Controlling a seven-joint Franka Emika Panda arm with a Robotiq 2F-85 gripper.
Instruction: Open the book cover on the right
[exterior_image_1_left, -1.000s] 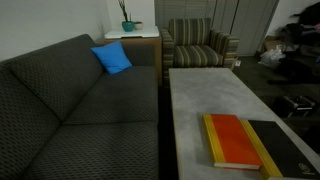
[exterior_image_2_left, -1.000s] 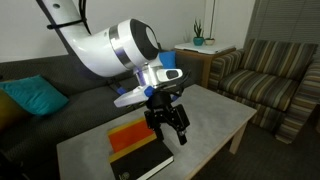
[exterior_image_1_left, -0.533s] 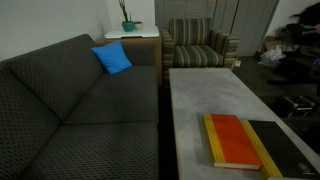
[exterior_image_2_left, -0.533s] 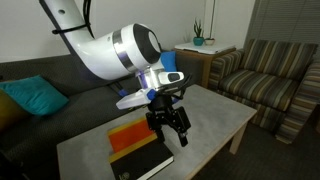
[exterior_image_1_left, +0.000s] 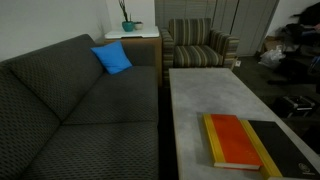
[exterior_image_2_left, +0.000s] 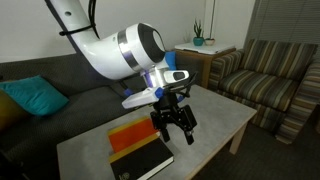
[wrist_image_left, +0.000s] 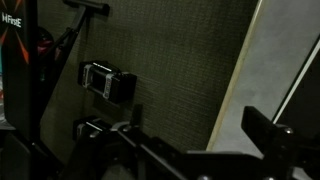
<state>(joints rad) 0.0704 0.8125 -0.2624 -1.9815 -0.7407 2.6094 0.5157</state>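
The black book cover (exterior_image_2_left: 141, 165) lies shut at the near end of the grey table (exterior_image_2_left: 215, 112), with a small pale mark near its front corner. It also shows at the picture's edge in an exterior view (exterior_image_1_left: 291, 148). Beside it lies the orange-red book (exterior_image_2_left: 129, 135), also seen in an exterior view (exterior_image_1_left: 232, 139). My gripper (exterior_image_2_left: 172, 127) hangs open and empty above the table, high up near its edge away from the sofa and touching neither book. In the wrist view my jaws (wrist_image_left: 195, 140) are spread over dark floor and the table's edge (wrist_image_left: 285, 75); the black book shows at the picture's right edge.
A dark grey sofa (exterior_image_1_left: 70, 100) with a blue cushion (exterior_image_1_left: 112, 58) runs along the table. A striped armchair (exterior_image_1_left: 198, 44) and a side table with a plant (exterior_image_1_left: 128, 25) stand beyond. Black boxes (wrist_image_left: 108, 82) and a dark chair lie on the floor.
My gripper has shifted slightly sideways and down over the table, away from the sofa. The books have not moved.
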